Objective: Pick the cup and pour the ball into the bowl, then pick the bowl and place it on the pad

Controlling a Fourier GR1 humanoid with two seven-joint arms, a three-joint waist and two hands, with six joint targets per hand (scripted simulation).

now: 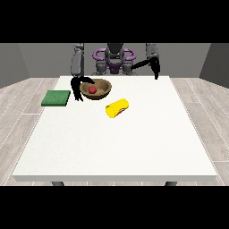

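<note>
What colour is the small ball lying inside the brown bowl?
Red. The small ball sits inside the brown round bowl, seen best in the front view.

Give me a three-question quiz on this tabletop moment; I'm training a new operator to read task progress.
1. True or false: the red ball lies in the brown bowl.
2. How does the yellow cup lie? A upright; B on its side; C upside down.
3. Which hand is at the bowl?

Key: 1 true. 2 B. 3 The hand at the view's left; the hand at the view's right hangs apart. The green pad bears nothing.

Red ball (pixel 92 89), brown bowl (pixel 102 92), yellow cup (pixel 117 108), green pad (pixel 56 98)
</note>
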